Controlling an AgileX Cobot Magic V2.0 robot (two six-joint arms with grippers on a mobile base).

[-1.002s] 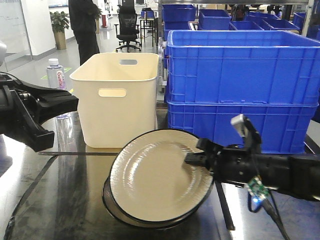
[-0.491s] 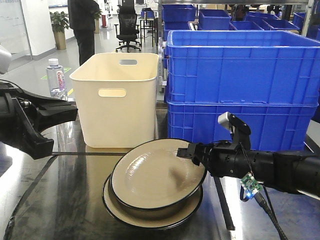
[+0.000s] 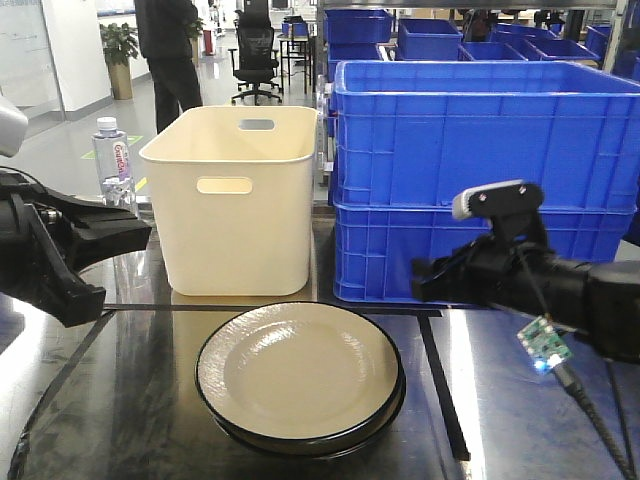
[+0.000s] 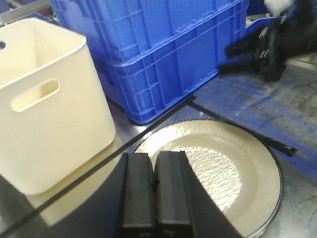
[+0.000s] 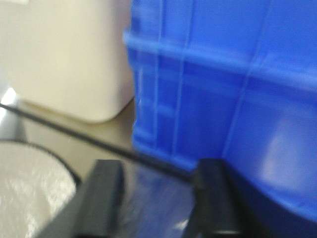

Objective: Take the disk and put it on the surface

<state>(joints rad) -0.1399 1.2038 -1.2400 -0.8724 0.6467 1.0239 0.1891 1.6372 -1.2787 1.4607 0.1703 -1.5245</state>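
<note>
On the front camera I see the disk [image 3: 298,371], a cream plate with a dark rim, lying flat on top of a second plate of the same kind, both resting on the dark glossy surface [image 3: 110,410] inside the black tape lines [image 3: 440,370]; just behind them stands the cream bin [image 3: 235,195] and, to its right, the stacked blue crates [image 3: 480,170], with a water bottle [image 3: 112,150] off to the left. My right gripper [image 3: 425,280] hangs above the tabletop to the right of the plates, apart from them and in front of the lower crate, though from this angle I cannot tell its opening; my left arm [image 3: 50,250] sits at the left edge, well clear of the disk. From the left wrist, the left gripper [image 4: 154,186] has its two black fingers [image 4: 136,188] pressed together with nothing between them, held off to one side of the disk [image 4: 233,168], and the bin [image 4: 44,109] is to the left. From the right wrist, blurred, the right gripper [image 5: 158,198] shows its fingers [image 5: 104,193] partly open and empty, the crate wall [image 5: 223,89] filling the view ahead and a sliver of the disk [image 5: 29,193] at the lower left
</note>
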